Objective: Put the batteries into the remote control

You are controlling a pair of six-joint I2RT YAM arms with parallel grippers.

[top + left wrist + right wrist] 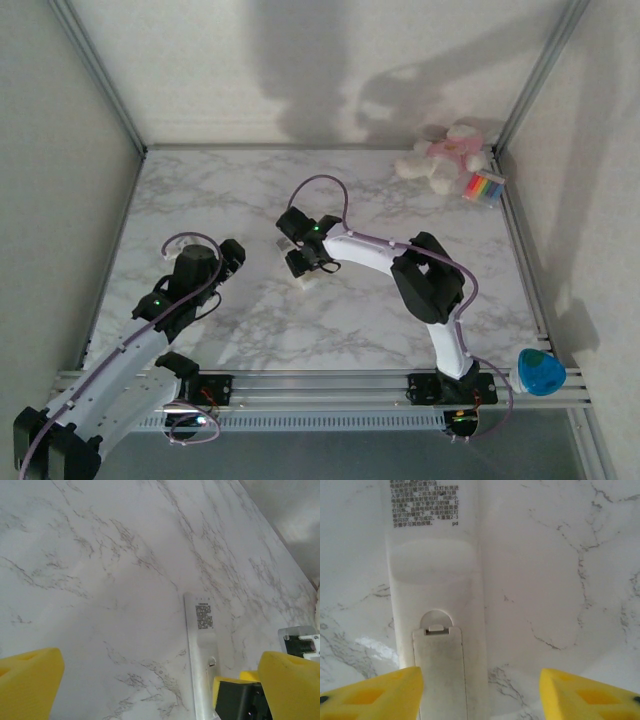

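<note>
Now hovering over the remote control [437, 630], lying back-up on the worktop [400, 200], right jaws spread and empty, not yet straddling its width, length running straight ahead; holding left jaws wide, farther off.

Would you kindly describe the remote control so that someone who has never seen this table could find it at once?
On the marble table, look near the middle, just under the right gripper. The remote control is the slim white bar lying back-up there, with printed text and a battery cover; the plush toy and striped pack sit away in the far right corner.
</note>
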